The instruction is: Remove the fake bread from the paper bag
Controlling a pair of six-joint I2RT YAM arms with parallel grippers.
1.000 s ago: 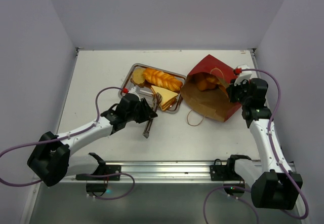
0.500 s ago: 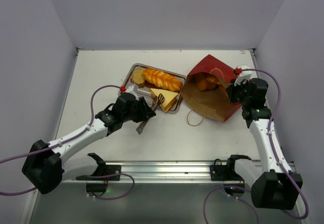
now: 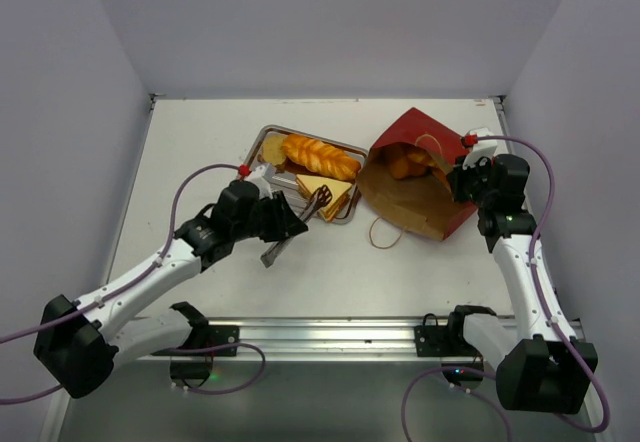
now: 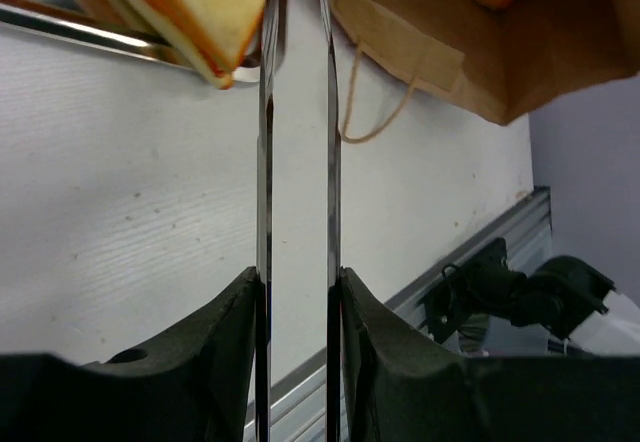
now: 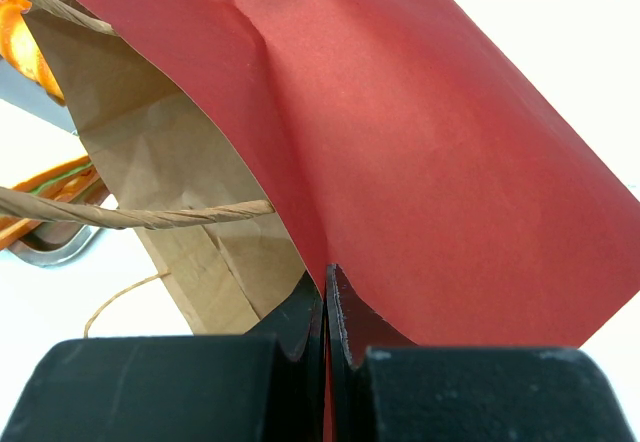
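The red paper bag (image 3: pixel 415 177) lies tilted with its brown mouth toward the tray, and orange fake bread (image 3: pixel 408 165) shows inside it. My right gripper (image 5: pixel 326 282) is shut on the bag's red edge (image 5: pixel 420 142). My left gripper (image 4: pixel 297 277) is shut on metal tongs (image 4: pixel 331 142), whose two blades stand slightly apart. The tongs' tips (image 3: pixel 320 198) reach the pale slice (image 3: pixel 325 188) at the tray's near corner. A braided loaf (image 3: pixel 320 156) and a round piece lie on the metal tray (image 3: pixel 262 147).
The bag's string handle (image 3: pixel 382 232) loops onto the table in front of its mouth. Another handle (image 5: pixel 140 215) crosses the right wrist view. The rail with the arm bases (image 3: pixel 330 332) runs along the near edge. Walls close in left, right and behind.
My left arm has shifted left and forward, swinging the tongs' rear end leftward while their tips stay by the slice. The right arm and bag have not moved.
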